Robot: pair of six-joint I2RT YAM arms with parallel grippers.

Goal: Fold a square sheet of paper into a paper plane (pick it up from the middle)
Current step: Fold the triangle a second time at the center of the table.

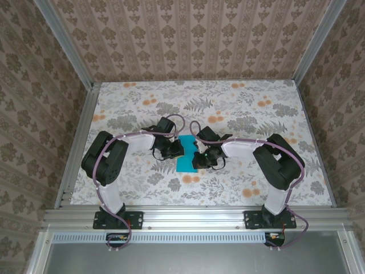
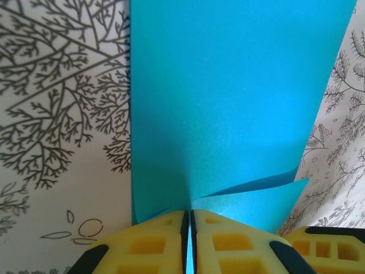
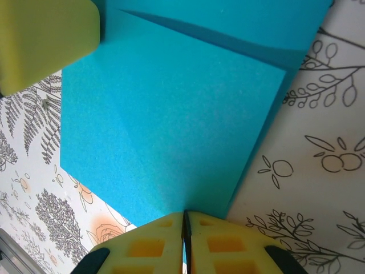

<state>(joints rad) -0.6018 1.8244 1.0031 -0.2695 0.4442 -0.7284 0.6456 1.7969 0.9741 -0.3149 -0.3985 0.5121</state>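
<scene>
Jaws on both arms are pinching the square sheet of paper (image 1: 186, 161), fully closed on it.
The left jaws are gripping its left edge and the right jaws its right edge, mid-worktop (image 1: 239, 108).

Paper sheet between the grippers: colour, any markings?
The square sheet of paper is plain bright turquoise-blue, no print. It shows best in the left wrist view.

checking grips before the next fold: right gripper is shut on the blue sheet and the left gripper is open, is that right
Not quite. The left gripper is not open: the left wrist view shows its jaws shut on the square sheet of paper, pinching its near edge. The rest stands: the right gripper is shut on the sheet.
</scene>
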